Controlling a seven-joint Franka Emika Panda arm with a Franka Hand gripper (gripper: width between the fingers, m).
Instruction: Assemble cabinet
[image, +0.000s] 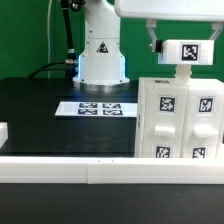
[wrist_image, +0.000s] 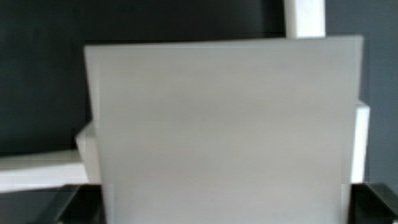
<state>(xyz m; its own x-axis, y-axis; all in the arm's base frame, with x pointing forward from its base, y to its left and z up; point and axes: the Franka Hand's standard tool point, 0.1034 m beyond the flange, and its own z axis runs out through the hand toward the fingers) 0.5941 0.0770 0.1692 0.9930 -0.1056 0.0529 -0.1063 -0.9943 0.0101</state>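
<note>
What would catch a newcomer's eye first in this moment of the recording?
The big white cabinet, studded with black-and-white tags, stands at the exterior view's right, with the tool hanging just above it gripping a tagged white block. In the wrist view a plain pale panel fills over half the picture. The marker board lies flat mid-table.

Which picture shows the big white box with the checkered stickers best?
The exterior view. There the box shows its front and sticker blocks. The wrist view shows only a plain pale slab up close, no stickers; whether that is the box is unclear.
</note>
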